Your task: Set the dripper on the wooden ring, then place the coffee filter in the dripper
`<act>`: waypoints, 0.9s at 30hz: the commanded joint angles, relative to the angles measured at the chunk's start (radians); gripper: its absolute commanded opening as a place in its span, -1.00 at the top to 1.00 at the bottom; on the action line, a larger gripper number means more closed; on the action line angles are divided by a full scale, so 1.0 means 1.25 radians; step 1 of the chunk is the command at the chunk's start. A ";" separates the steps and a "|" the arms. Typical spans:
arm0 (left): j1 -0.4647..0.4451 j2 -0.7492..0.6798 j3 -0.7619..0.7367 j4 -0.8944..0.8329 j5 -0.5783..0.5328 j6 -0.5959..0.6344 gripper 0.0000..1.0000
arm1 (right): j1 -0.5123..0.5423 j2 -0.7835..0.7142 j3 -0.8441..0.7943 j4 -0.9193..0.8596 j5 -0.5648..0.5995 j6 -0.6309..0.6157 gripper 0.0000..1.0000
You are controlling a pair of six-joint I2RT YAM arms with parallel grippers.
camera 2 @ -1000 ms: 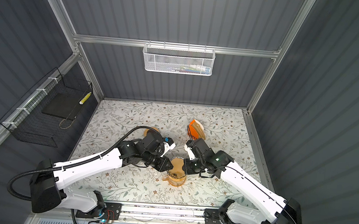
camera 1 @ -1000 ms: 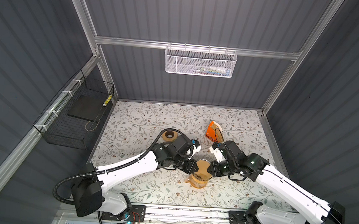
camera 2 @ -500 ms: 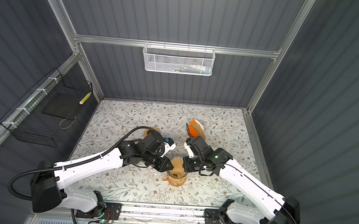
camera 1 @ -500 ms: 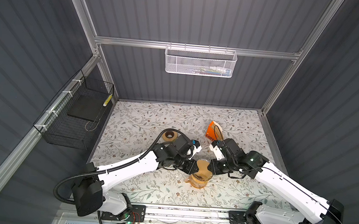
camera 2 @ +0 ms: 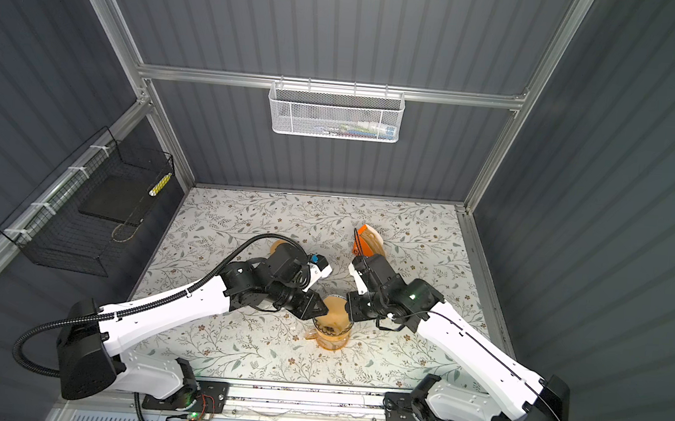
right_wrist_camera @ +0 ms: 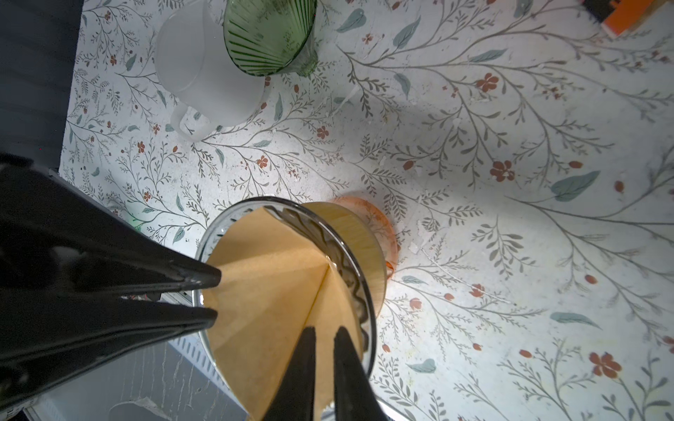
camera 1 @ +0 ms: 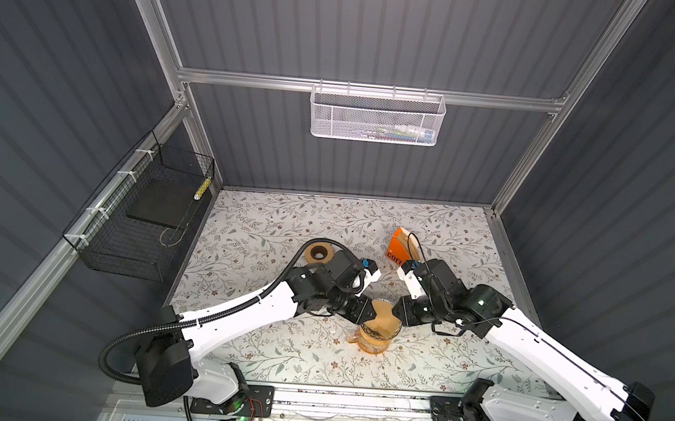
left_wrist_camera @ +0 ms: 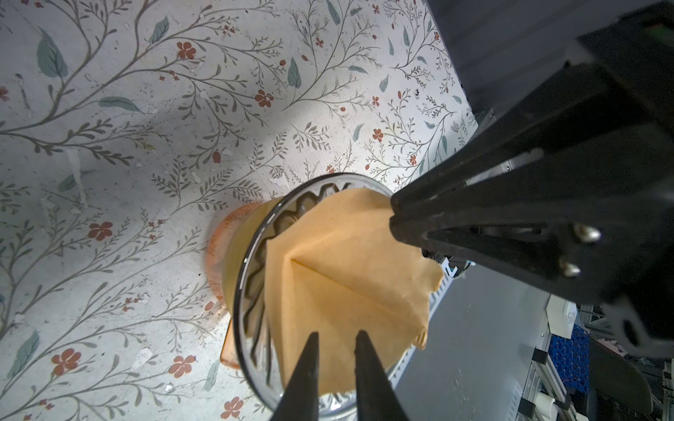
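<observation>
Brown filter (left_wrist_camera: 346,262), pinched by left gripper (left_wrist_camera: 337,333) and right gripper (right_wrist_camera: 324,330), sits partly in dripper (left_wrist_camera: 251,277); uneven release may crumple it.

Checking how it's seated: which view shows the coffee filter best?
Left wrist view: the coffee filter shows nearly whole, crease clear, in the dripper. Right wrist view crops its edge; both top views show a small tan patch.
</observation>
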State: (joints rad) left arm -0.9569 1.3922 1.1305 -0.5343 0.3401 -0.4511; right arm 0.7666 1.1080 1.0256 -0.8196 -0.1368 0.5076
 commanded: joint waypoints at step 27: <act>-0.004 0.030 -0.013 0.012 -0.031 0.020 0.61 | -0.003 0.056 0.003 0.024 0.025 -0.026 0.72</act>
State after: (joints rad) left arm -0.9569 1.4292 1.1267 -0.5259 0.3065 -0.4370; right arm 0.7654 1.1736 1.0290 -0.7925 -0.1047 0.4782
